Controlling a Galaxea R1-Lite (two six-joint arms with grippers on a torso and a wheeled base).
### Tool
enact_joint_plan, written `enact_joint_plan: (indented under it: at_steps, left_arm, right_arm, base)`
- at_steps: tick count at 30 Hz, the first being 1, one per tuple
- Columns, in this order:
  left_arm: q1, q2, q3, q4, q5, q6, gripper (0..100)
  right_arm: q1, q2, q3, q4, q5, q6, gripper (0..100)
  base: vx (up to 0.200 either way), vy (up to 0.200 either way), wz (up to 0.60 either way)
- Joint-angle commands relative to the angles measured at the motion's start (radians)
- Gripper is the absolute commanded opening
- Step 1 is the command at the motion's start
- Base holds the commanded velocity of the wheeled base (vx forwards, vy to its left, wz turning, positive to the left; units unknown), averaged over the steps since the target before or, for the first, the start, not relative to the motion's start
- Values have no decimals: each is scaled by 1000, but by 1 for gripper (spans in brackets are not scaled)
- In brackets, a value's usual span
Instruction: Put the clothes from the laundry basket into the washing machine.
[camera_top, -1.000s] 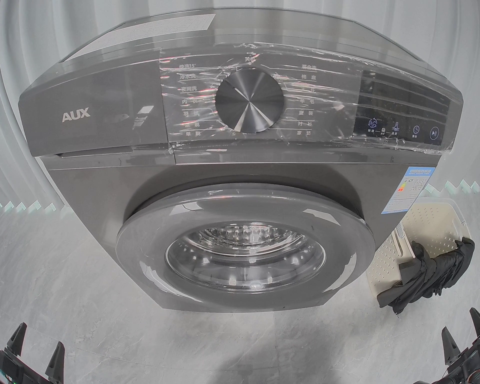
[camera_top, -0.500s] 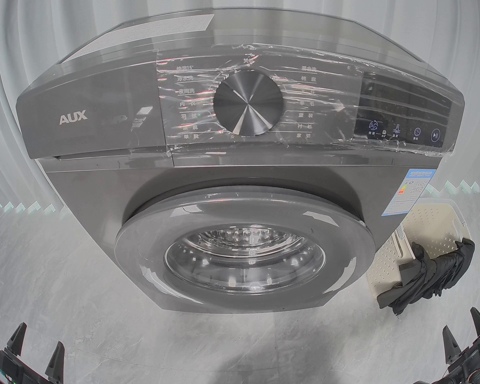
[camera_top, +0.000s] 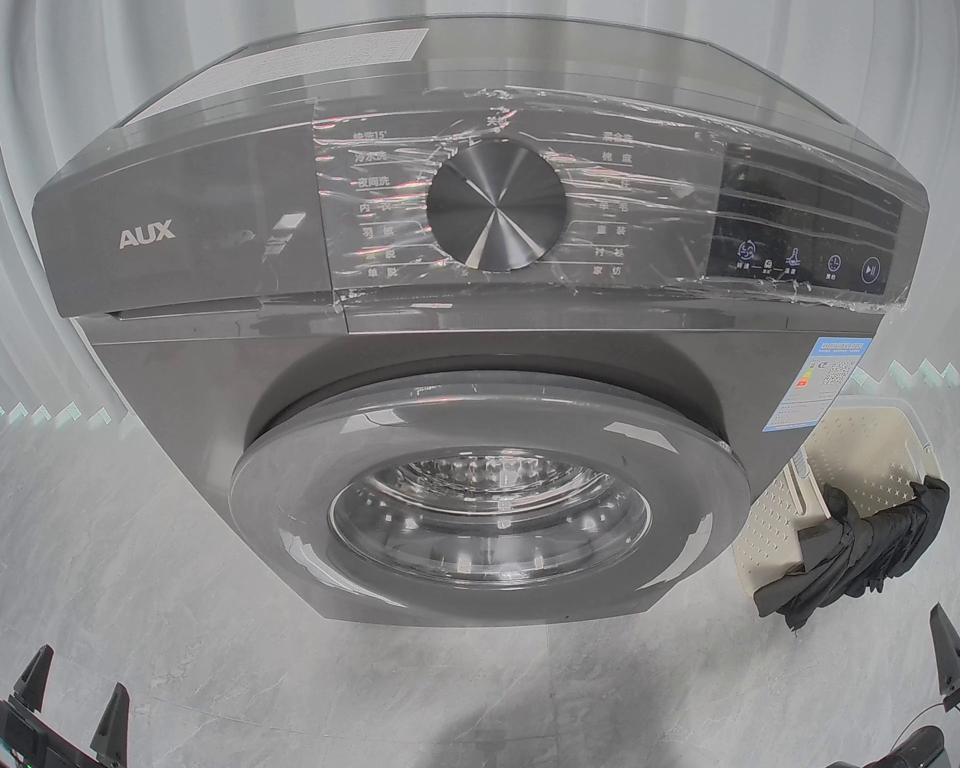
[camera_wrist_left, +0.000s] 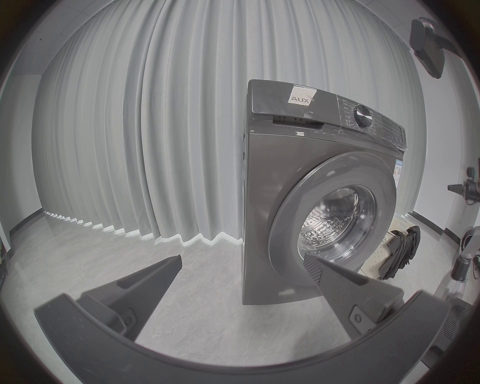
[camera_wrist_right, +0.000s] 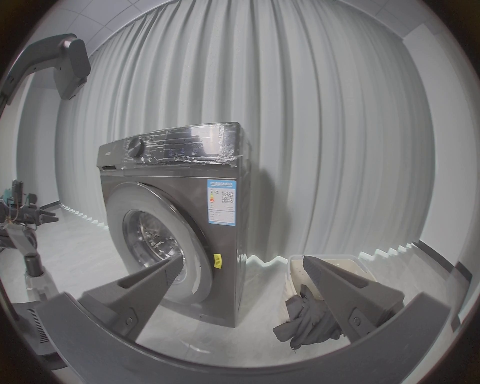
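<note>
Hanging over the near rim of the laundry basket (camera_top: 885, 440), the dark clothes (camera_top: 850, 560) droop in one bundle toward the floor (camera_top: 200, 600), just right of the washing machine (camera_top: 200, 380). We cannot tell how many pieces make up the bundle, nor what lies deeper in the basket. In the head view, part of the basket is hidden behind the machine's right side. The machine's round door (camera_top: 300, 500) is shut, and through its glass we see the steel drum. The right pincer (camera_wrist_right: 242, 260) is spread and holds nothing. It hangs low before the machine's right corner, well apart from the clothes; the head view's edge cuts it off. The left pincer (camera_top: 78, 680), likewise spread and empty, sits low before the machine's left side, farther from the clothes.
</note>
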Motion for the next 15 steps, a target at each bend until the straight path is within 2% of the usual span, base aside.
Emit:
enact_joint_plan:
  at_steps: [1, 2, 3, 7, 10, 12, 15]
  left_arm:
    - [0, -18, 18, 0, 0, 1, 100]
    - [0, -18, 18, 0, 0, 1, 100]
    - [0, -18, 18, 0, 0, 1, 100]
    - [0, -18, 18, 0, 0, -1, 100]
    - [0, -18, 18, 0, 0, -2, 100]
    - [0, -18, 18, 0, 0, -2, 100]
    - [0, -18, 18, 0, 0, -2, 100]
  right_arm:
    - [79, 447, -117, -80, 203, -93, 100]
    - [79, 453, -117, -81, 208, -93, 100]
    - [125, 520, -119, -112, 240, -85, 100]
    - [220, 651, -123, -190, 243, -63, 100]
    - [298, 746, -145, -264, 243, -30, 100]
    - [329, 792, -159, -293, 237, -11, 100]
    - [365, 916, -182, -393, 164, 39, 100]
  base:
    - [0, 0, 0]
    - [0, 0, 0]
    - [0, 0, 0]
    - [0, 0, 0]
    - [0, 0, 0]
    - [0, 0, 0]
    - [0, 0, 0]
